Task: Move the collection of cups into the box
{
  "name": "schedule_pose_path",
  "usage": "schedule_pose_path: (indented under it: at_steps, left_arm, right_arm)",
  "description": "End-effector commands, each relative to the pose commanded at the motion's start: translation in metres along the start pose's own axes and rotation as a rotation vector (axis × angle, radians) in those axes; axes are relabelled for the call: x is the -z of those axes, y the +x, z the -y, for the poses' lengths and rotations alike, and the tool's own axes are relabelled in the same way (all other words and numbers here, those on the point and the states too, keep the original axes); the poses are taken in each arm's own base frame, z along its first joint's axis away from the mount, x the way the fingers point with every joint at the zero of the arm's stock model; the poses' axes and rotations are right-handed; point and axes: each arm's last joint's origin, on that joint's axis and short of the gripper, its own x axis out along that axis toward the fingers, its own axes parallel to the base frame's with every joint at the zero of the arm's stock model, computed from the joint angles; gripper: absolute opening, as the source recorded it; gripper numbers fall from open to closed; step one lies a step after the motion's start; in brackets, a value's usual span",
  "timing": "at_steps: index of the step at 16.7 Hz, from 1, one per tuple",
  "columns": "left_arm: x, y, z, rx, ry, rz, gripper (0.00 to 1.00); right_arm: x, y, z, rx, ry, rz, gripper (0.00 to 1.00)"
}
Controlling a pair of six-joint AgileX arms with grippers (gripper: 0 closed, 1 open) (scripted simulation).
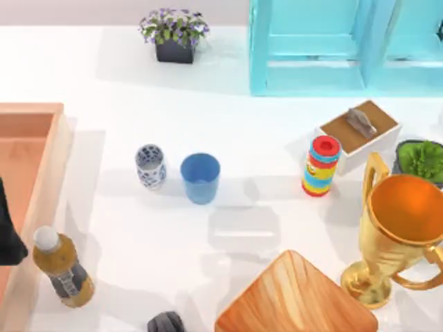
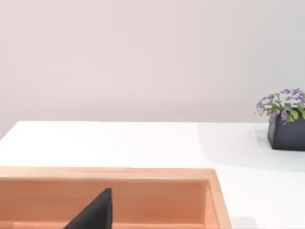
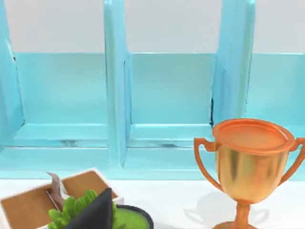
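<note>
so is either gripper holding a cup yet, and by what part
No cup is held. The floral cup and the blue cup both stand free on the table, right of the box, with no gripper at them.

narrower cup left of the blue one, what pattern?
White with a blue floral pattern, clearest in the top view.

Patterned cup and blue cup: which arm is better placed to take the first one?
Probably left. The patterned cup and blue cup stand left of centre, near the box, where the left arm sits.
</note>
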Motion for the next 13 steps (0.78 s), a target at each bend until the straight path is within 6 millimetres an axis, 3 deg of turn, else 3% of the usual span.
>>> schedule_pose_path:
  at_steps: [4, 7, 13]
  left_arm:
    - [-0.002, 0.001, 0.001, 0.008, 0.0, -0.031, 1.0]
    - [-0.013, 0.004, 0.004, 0.04, -0.003, -0.147, 1.0]
    - [-0.065, 0.031, 0.02, 0.14, -0.019, -0.505, 1.0]
  right_arm:
    - [0.0, 0.0, 0.0, 0.0, 0.0, 0.0, 1.0]
    - [0.0, 0.0, 0.0, 0.0, 0.0, 0.0, 1.0]
    - [0.0, 0.0, 0.0, 0.0, 0.0, 0.0, 1.0]
